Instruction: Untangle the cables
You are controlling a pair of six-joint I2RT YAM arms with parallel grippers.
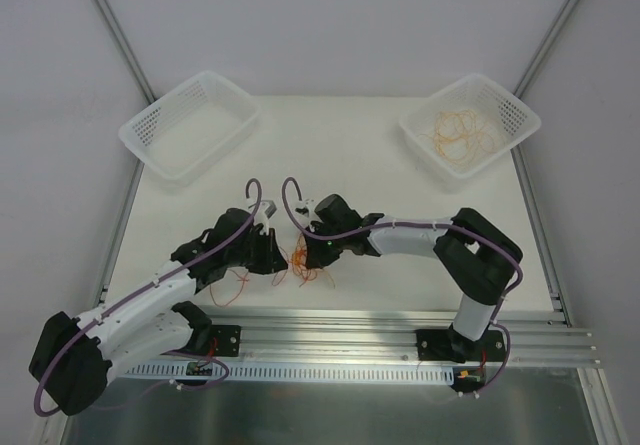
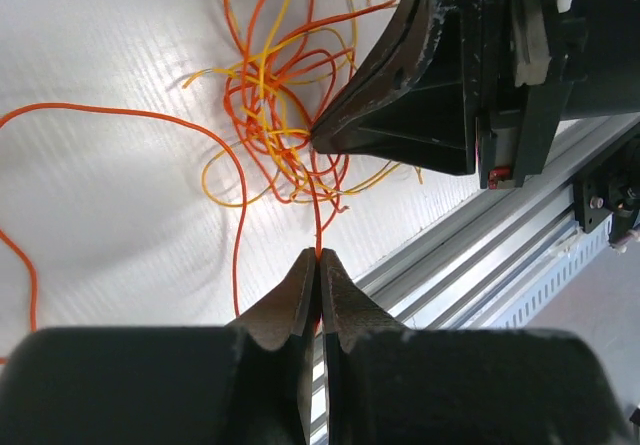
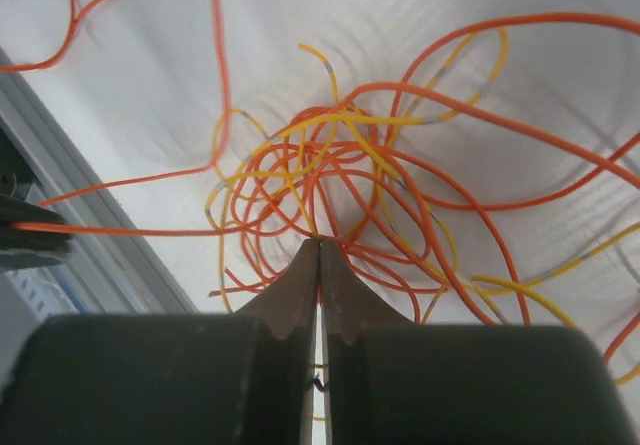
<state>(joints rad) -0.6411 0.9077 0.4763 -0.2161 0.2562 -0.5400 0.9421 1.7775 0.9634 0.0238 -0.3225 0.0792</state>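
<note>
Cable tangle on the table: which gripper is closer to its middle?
Right. The right gripper is shut on the middle of the tangle; the left gripper pinches one orange strand at its left side.

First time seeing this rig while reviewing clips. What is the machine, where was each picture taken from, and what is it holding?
Two robot arms are bolted at the near edge of a white table. The wide picture looks down from above and behind the left arm and right arm. The other two pictures come from a camera on each wrist, looking along that arm's jaws. Between the arms lies a tangle of cables, thin orange and yellow wires. The left arm's jaws are shut on one orange cable leading out of it. The right arm's jaws are shut at the tangle itself, apparently pinching a strand. At the back stand a left basket and a right basket, the latter holding more loose wires.
</note>
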